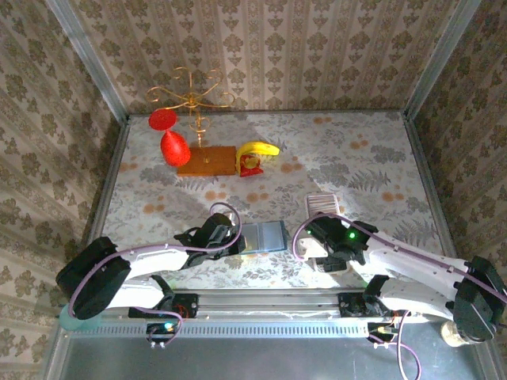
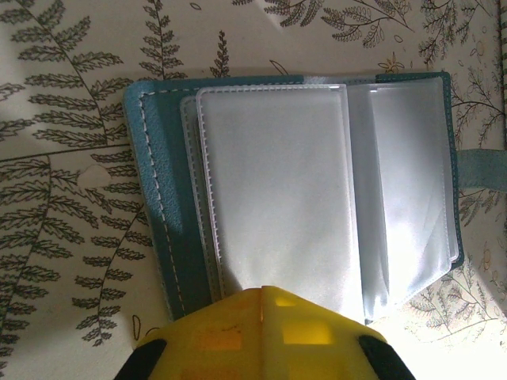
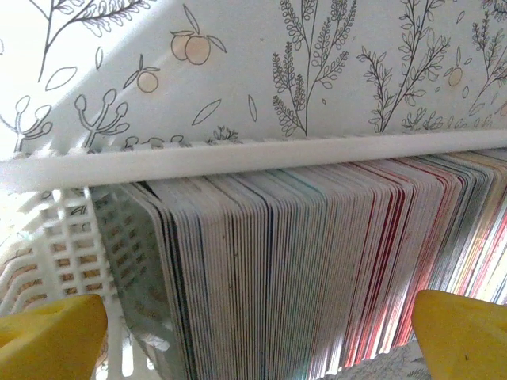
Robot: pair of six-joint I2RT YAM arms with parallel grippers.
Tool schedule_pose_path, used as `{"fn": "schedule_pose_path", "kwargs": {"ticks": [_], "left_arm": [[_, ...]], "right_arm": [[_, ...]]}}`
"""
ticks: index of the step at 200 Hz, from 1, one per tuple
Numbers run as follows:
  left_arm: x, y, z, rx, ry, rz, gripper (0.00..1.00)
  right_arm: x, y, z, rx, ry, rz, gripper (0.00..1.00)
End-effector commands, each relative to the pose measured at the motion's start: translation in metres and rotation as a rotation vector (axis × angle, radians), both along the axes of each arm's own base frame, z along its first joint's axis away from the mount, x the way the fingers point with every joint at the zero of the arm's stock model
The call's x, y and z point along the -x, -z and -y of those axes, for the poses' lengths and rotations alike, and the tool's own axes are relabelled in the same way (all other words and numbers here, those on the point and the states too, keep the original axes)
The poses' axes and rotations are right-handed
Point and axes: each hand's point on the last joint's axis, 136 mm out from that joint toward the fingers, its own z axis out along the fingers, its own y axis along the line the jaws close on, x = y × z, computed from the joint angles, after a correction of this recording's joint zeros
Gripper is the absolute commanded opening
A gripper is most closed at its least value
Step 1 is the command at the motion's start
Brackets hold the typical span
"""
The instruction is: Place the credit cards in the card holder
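Observation:
The card holder (image 2: pixel 158 198) lies open on the table, teal with clear plastic sleeves (image 2: pixel 277 190); in the top view the card holder (image 1: pixel 269 236) sits between the arms. My left gripper (image 2: pixel 264 291) is shut, its yellow tips resting on the near edge of a sleeve and gripping nothing. The left gripper (image 1: pixel 236 237) is at the holder's left edge. The credit cards (image 3: pixel 301 269) stand on edge in a tight row inside a white lattice tray (image 3: pixel 63 245). My right gripper (image 3: pixel 257 332) is wide open, one yellow finger on each side of the row. The right gripper (image 1: pixel 320 225) hangs over the tray (image 1: pixel 322 203).
At the back stand a gold wire stand (image 1: pixel 192 99) with red ornaments (image 1: pixel 174 145) on a wooden base (image 1: pixel 207 161), and a banana (image 1: pixel 260 149). Patterned walls close in the table on three sides. The tablecloth (image 1: pixel 372 158) is floral.

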Motion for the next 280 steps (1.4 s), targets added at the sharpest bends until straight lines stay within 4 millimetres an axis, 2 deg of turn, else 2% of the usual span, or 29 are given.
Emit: {"fn": "schedule_pose_path", "kwargs": {"ticks": [1, 20, 34, 78, 96, 126, 174, 232, 280], "left_arm": [[0.004, 0.007, -0.004, -0.019, -0.008, -0.012, 0.0], [0.004, 0.008, -0.006, -0.022, -0.01, -0.011, 0.0], [0.004, 0.009, -0.007, -0.023, -0.014, -0.011, 0.0], [0.005, 0.009, -0.007, -0.022, -0.013, -0.011, 0.0], [0.005, 0.009, -0.007, -0.022, -0.014, -0.012, 0.0], [0.005, 0.009, -0.007, -0.02, -0.017, -0.013, 0.0], [0.005, 0.009, -0.007, -0.017, -0.018, -0.015, 0.0], [0.006, 0.01, -0.006, -0.017, -0.017, -0.017, 0.0], [0.006, 0.009, -0.004, -0.014, -0.013, -0.016, 0.0]], "right_arm": [[-0.008, 0.003, -0.002, 0.02, -0.01, 0.038, 1.0], [-0.016, 0.004, -0.002, 0.036, -0.019, 0.073, 1.0], [-0.019, 0.004, -0.003, 0.042, -0.029, 0.091, 0.96], [-0.015, -0.003, -0.001, 0.041, -0.034, 0.076, 0.71], [-0.012, -0.006, 0.0, 0.033, -0.036, 0.071, 0.67], [-0.008, -0.01, 0.001, 0.019, -0.042, 0.068, 0.56], [-0.001, -0.009, 0.002, 0.003, -0.047, 0.044, 0.48], [0.001, -0.013, -0.002, -0.025, -0.053, 0.043, 0.29], [0.002, -0.017, -0.002, -0.028, -0.067, 0.048, 0.27]]}}
